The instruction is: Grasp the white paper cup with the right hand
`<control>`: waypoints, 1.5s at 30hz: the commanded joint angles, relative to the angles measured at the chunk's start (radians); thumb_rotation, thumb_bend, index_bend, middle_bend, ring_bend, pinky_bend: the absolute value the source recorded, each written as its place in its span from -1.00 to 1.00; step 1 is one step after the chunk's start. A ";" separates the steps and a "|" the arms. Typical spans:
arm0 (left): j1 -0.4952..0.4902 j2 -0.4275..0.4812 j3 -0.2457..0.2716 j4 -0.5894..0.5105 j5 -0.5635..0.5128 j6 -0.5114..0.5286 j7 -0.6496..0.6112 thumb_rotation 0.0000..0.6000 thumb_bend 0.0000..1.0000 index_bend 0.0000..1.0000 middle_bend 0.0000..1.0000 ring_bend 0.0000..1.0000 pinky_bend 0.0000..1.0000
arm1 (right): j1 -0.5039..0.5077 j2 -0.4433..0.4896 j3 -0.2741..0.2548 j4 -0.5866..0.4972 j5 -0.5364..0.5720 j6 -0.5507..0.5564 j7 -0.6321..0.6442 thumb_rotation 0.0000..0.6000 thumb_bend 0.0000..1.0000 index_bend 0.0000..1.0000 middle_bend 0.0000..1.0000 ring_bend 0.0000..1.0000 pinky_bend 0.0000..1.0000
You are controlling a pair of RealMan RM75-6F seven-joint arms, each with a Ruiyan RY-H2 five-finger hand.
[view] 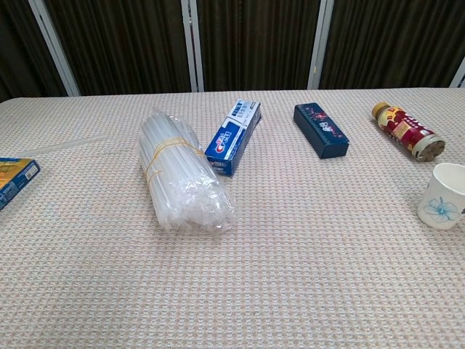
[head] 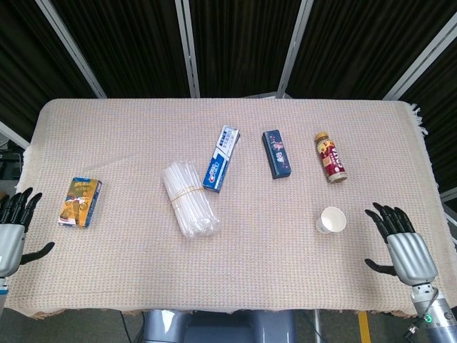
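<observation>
The white paper cup (head: 331,219) stands upright on the cloth at the right, its blue flower print facing the chest view (view: 442,195). My right hand (head: 401,244) hovers to the cup's right near the table's front right corner, fingers spread and empty, a short gap from the cup. My left hand (head: 13,232) is at the far left front edge, fingers apart, holding nothing. Neither hand shows in the chest view.
A brown bottle (head: 330,156) lies behind the cup, a dark blue box (head: 277,153) left of it. A toothpaste box (head: 221,158) and a bundle of clear tubes (head: 189,199) lie mid-table. A yellow-blue box (head: 81,201) sits near the left hand.
</observation>
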State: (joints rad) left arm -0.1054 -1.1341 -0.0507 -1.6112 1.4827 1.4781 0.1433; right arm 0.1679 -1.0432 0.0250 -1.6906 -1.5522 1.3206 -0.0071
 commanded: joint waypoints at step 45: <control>-0.017 0.005 -0.003 -0.006 -0.009 -0.020 0.008 1.00 -0.80 -1.00 -1.00 -1.00 -1.00 | 0.411 -0.120 0.074 -0.060 0.727 -0.381 -0.492 1.00 -0.83 -0.30 -1.00 -1.00 -1.00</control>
State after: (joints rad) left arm -0.1225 -1.1288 -0.0534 -1.6173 1.4733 1.4584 0.1515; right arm 0.5773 -1.1597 0.0999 -1.7508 -0.8264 0.9380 -0.5020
